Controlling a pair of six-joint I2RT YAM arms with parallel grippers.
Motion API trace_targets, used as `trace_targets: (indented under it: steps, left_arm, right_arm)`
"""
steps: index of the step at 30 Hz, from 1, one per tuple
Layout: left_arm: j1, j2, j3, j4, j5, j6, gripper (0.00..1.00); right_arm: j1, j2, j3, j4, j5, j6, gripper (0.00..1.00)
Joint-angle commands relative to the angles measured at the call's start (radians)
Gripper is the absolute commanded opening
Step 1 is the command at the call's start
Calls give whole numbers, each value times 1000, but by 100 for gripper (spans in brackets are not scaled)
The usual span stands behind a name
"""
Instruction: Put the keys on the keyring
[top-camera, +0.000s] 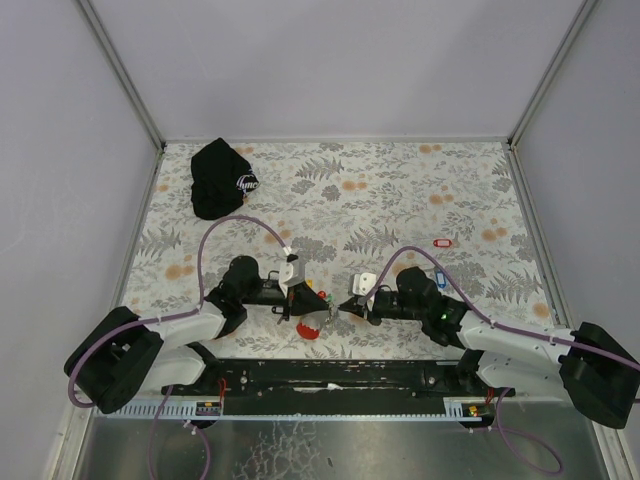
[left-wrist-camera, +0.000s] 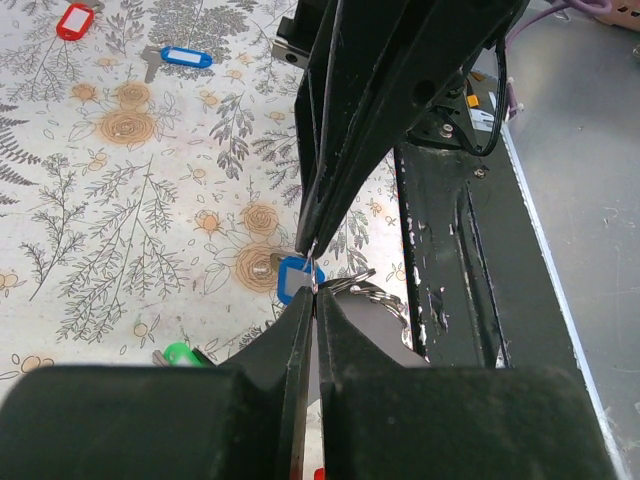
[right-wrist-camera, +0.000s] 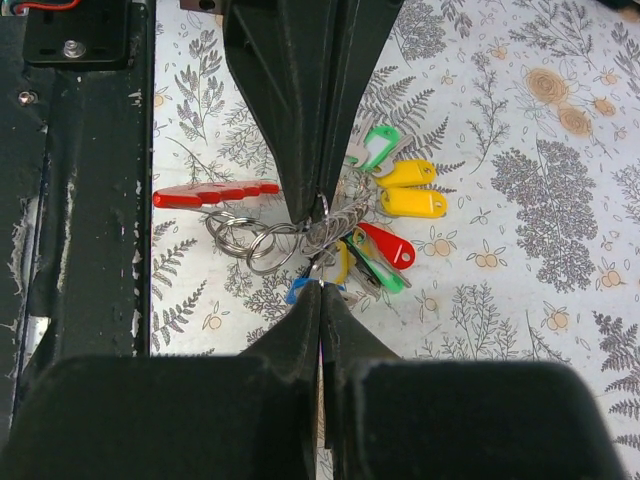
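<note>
keyring (right-wrist-camera: 262, 238) is a bunch of thin wire loops joined to a flat red plastic piece (right-wrist-camera: 215, 192). it sits between the two arms, near centre of the floral cloth (top-camera: 400, 190), just past the black base rail (right-wrist-camera: 90, 200). keys (right-wrist-camera: 410, 202) on it fan out to one side: two yellow tags, two green, one red, a blue one poking out low.

left gripper (left-wrist-camera: 314, 300) is closed, with its tips pinched on ring wire. right gripper (right-wrist-camera: 320, 290) is closed tight too, nose to nose with the left one inside the bunch. what it pinches is too small to tell. both sets of fingers cover the middle of the bunch in the wrist views.

loose blue-tagged key (top-camera: 441, 280) lies just beside the right arm. loose red-tagged key (top-camera: 442, 242) lies a bit farther out, apart from the ring. black cap (top-camera: 222, 178) is in the far left corner, well apart.
</note>
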Motion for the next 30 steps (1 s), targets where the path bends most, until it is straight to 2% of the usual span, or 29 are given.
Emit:
trace_targets:
  steps: [1, 17, 30]
  left_arm:
    - [11, -3, -10, 107, 7, -27, 0]
    - [11, 33, -7, 146, 28, -55, 0]
    - [11, 7, -25, 160, -12, -53, 0]
  right_arm:
    - [3, 4, -10, 87, -6, 26, 0]
    - [9, -10, -36, 167, -2, 54, 0]
    - [10, 4, -13, 123, -13, 70, 0]
